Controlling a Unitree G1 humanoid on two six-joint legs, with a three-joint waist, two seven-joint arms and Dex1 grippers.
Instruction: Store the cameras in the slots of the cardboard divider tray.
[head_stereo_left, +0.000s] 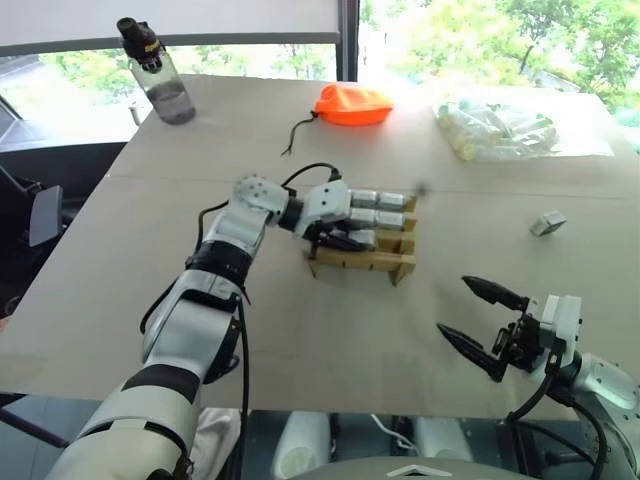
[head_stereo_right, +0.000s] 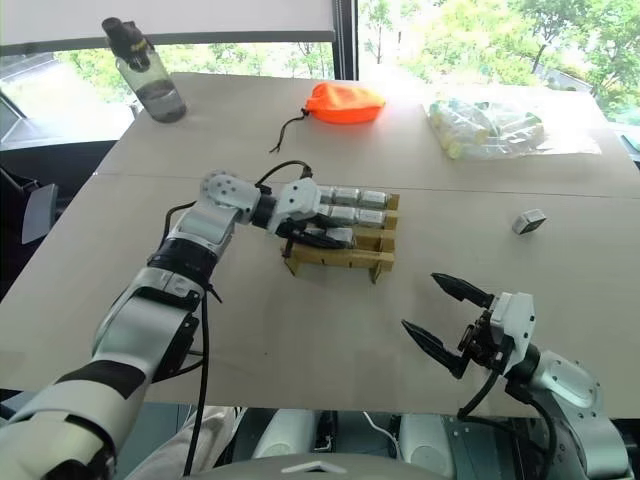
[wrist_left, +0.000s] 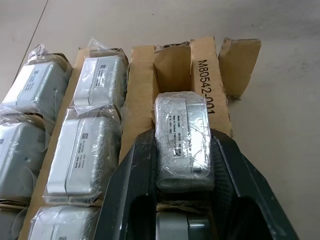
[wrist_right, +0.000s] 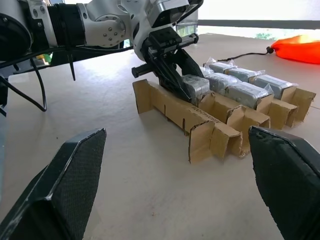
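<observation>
Sunlit windows and green trees back a broad pale counter (head_stereo_left: 120, 290), where the cardboard divider tray (head_stereo_left: 362, 262) sits near the middle, most of its slots already filled with plastic-wrapped cameras (wrist_left: 85, 155). One more wrapped camera (wrist_left: 181, 142) is clamped between the fingers of the left claw (head_stereo_left: 345, 238), which hangs over the tray's near row, seen in the left wrist view just short of an empty end slot. A further camera (head_stereo_left: 547, 223) lies loose toward the right edge of the counter, well apart from the tray. The right claw (head_stereo_left: 480, 320) hovers near the counter's front edge with its fingers spread wide and nothing between them

The likeliest trouble from here is a snag: the loose plastic wrap or a corner of the held camera could catch on a cardboard strip, and since the tray is light and unanchored, a push off-line could tip it or slide it across the counter. The neighbouring cameras stand close beside the open slot, leaving the fingers little room to let go

Along the far edge stand a clear water bottle (head_stereo_left: 160, 75) at the left corner, an orange drawstring pouch (head_stereo_left: 352, 104) with its cord trailing toward the tray, and a clear bag of pale tubes (head_stereo_left: 500, 128) at the right. None of them lies between either claw and the tray
</observation>
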